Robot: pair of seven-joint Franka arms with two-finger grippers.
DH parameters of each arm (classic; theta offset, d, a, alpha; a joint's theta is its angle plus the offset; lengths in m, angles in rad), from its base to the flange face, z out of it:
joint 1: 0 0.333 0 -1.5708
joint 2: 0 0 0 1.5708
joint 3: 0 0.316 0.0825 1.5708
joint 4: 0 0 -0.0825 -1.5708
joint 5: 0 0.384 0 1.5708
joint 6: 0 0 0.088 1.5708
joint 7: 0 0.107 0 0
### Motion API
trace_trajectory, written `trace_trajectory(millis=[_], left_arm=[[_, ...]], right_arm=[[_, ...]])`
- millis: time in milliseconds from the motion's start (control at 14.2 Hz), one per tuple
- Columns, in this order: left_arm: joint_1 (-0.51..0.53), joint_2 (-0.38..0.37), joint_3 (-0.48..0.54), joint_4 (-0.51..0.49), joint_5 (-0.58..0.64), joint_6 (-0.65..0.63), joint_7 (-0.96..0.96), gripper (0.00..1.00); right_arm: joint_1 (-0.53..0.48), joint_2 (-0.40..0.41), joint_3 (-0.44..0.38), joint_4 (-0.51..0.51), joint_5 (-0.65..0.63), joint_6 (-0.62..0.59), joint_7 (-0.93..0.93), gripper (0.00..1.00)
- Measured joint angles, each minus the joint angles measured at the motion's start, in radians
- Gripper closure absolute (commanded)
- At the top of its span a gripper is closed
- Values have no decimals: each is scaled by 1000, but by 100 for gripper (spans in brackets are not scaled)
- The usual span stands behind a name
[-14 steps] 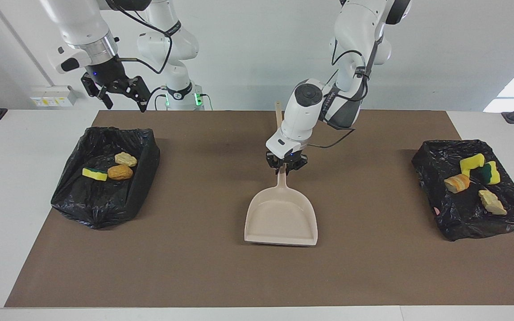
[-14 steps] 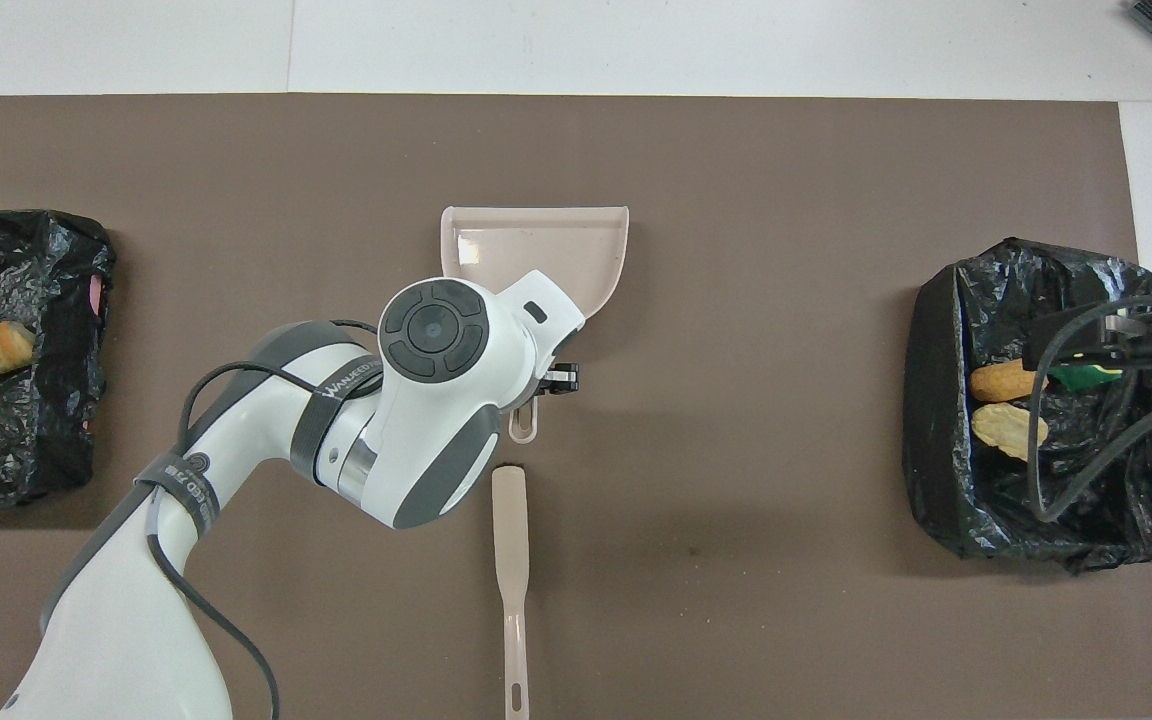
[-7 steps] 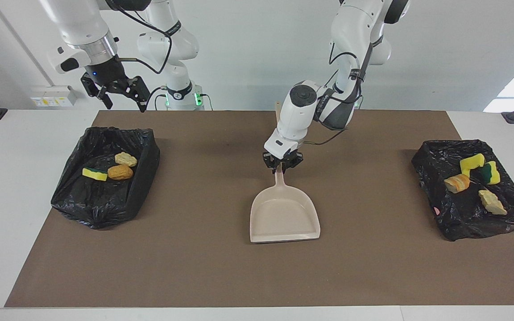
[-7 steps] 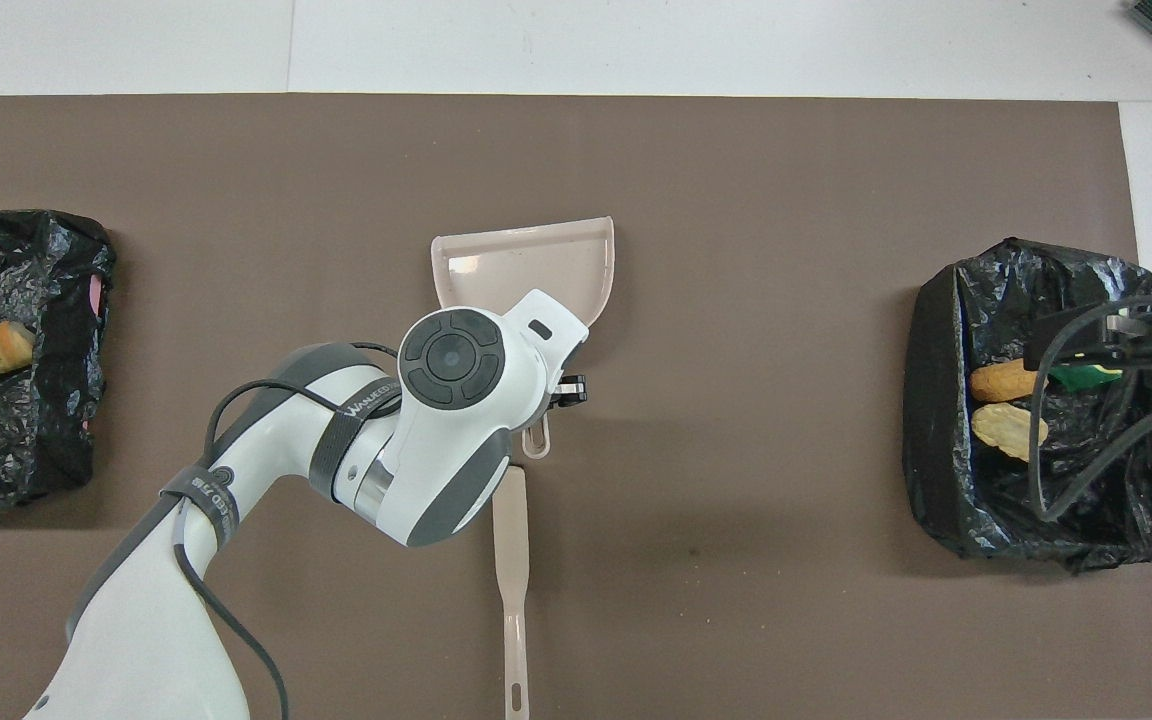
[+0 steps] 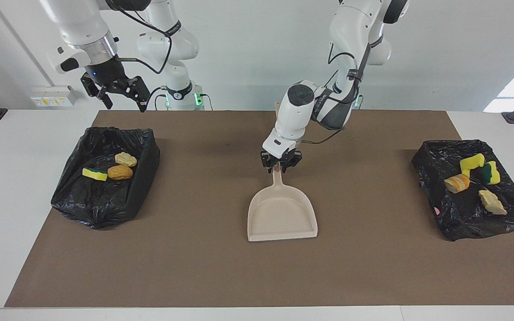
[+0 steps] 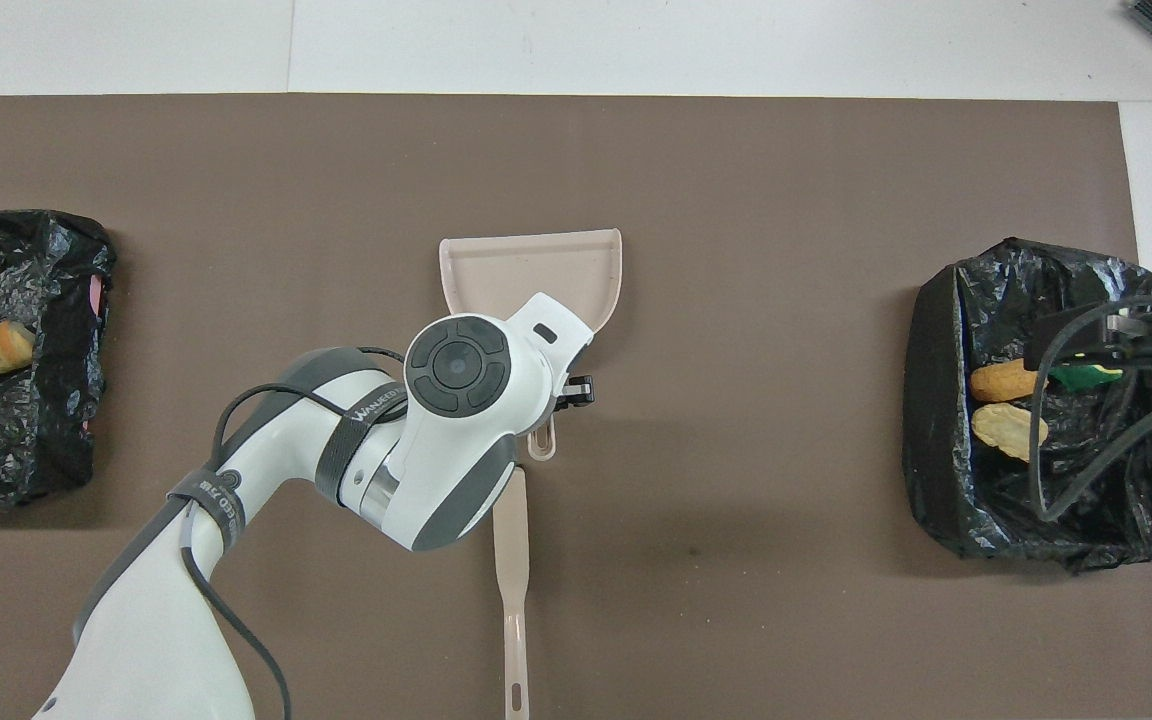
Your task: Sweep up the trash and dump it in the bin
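Seven sponge chunks [image 5: 120, 172], two black bins [image 5: 101, 200], one dustpan [image 5: 281, 216], one brush [image 6: 511, 560]

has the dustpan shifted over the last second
Yes. The dustpan slid toward the robots, its open edge now farther from the mat's top edge in the overhead view.

Partly legible band on left arm [image 6: 376, 412]

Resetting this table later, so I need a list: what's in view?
mat: one, brown, on the table
table: one, white, under the mat
dustpan: one, beige, mid-mat
brush: one, beige, nearer to the robots than the dustpan
right-end bin: one, black-lined, right arm's end
left-end bin: one, black-lined, left arm's end
sponge chunks: seven, yellow, beige, orange, green-and-yellow; three in right-end bin, four in left-end bin
left pincer: one, black, at the dustpan's handle
right pincer: one, black, open, over the right-end bin, waiting
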Motion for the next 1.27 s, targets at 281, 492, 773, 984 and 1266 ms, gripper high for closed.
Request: trace_trajectory(millis=[281, 492, 773, 984, 1266], left_arm=[[11, -24, 25, 36, 0, -26, 0, 0], [51, -50, 38, 85, 1, -73, 2, 0], [125, -126, 42, 107, 1, -123, 42, 0], [193, -201, 45, 109, 1, -200, 139, 0], [307, -265, 47, 108, 1, -311, 323, 0]], right_arm=[[0, 0, 0, 0, 0, 0, 0, 0], [0, 0, 0, 0, 0, 0, 0, 0], [0, 0, 0, 0, 0, 0, 0, 0], [0, 0, 0, 0, 0, 0, 0, 0], [0, 0, 0, 0, 0, 0, 0, 0]])
